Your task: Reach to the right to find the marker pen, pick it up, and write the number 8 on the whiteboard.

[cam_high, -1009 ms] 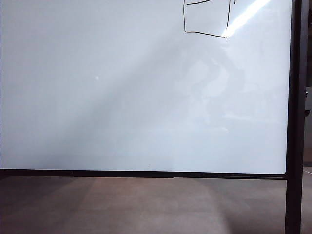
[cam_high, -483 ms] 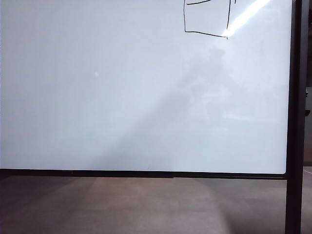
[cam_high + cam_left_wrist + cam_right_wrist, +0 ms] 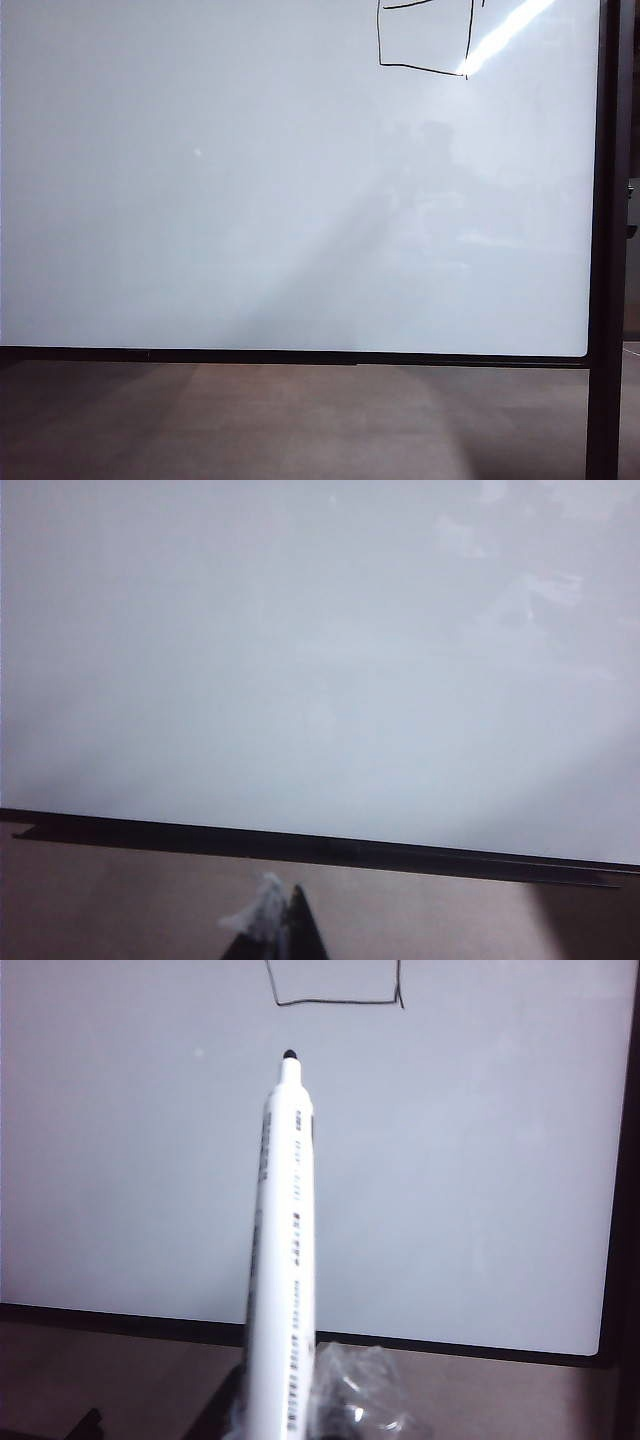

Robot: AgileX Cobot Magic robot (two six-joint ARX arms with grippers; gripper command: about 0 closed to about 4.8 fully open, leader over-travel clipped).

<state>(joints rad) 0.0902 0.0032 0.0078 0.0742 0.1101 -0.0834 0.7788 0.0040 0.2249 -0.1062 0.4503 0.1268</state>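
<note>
The whiteboard (image 3: 250,200) fills the exterior view, where neither gripper shows. At its upper right are thin black lines, the boxy lower part of the number 8 (image 3: 420,69), cut off by the picture edge. In the right wrist view my right gripper (image 3: 285,1422) is shut on the marker pen (image 3: 285,1260), a white barrel with a black tip that points at the board and sits off its surface, below the number 8 (image 3: 335,1003). Clear wrap (image 3: 365,1390) covers one finger. My left gripper (image 3: 283,925) is shut with nothing in it, facing the board's lower edge (image 3: 320,848).
A thin black frame (image 3: 300,356) runs along the board's lower edge, and a black upright post (image 3: 603,250) stands at its right side. Brown floor (image 3: 300,420) lies below. Glare streaks cross the board's upper right.
The faint shadowy reflection on the board's right half has shifted and spread lower. The drawn lines are the same.
</note>
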